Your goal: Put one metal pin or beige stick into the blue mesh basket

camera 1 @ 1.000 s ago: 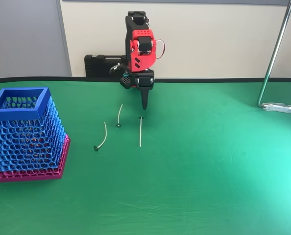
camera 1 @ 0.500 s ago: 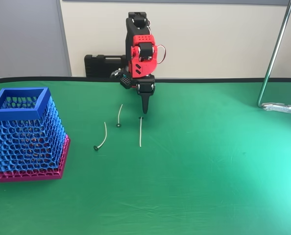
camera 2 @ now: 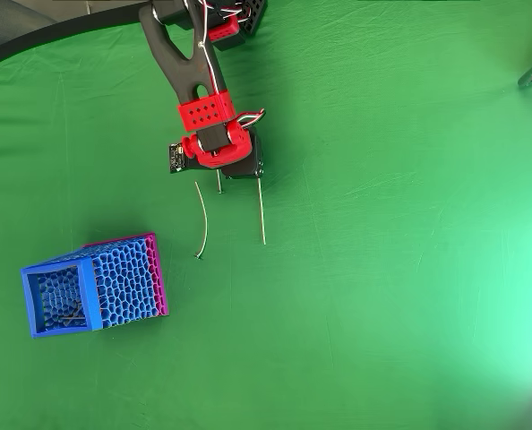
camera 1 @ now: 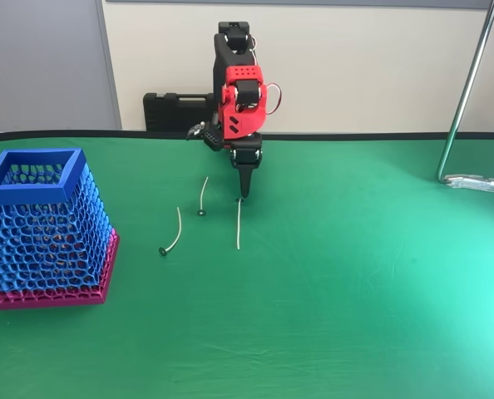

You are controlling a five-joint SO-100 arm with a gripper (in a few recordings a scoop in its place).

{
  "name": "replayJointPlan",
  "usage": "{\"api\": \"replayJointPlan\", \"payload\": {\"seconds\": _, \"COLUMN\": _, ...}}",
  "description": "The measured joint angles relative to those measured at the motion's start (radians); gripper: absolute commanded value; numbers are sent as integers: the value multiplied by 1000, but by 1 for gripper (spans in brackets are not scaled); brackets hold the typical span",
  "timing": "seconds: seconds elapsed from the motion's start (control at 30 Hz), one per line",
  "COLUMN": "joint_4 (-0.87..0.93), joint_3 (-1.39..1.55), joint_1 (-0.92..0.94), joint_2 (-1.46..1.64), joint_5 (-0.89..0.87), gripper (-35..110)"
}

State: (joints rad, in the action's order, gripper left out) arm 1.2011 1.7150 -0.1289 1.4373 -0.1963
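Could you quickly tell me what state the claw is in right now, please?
Claw: pointing down at the dark-headed end of the straight beige pin, holding nothing; open or closed cannot be told.

Gripper (camera 1: 245, 193): points straight down, tip just above the dark head of the straight pin; the angle makes it hard to judge whether the jaws are open or closed.
Straight pin (camera 1: 239, 226): lies flat on the green table (camera 1: 355, 274), head toward the arm.
2 curved pins (camera 1: 175, 233): lie left of the straight pin, apart from each other.
Blue mesh basket (camera 1: 43, 229): stands upright at far left on a magenta base, well apart from the pins.
Black case (camera 1: 176, 110): behind the table, against the wall.
Metal pole (camera 1: 466, 91): at right.
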Motion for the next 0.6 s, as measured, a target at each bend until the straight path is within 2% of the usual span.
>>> {"api": "replayJointPlan", "payload": {"seconds": 0.6, "joint_4": 34, "joint_3": -37, "joint_1": 21, "joint_2": -66, "joint_5": 0, "gripper": 15}}
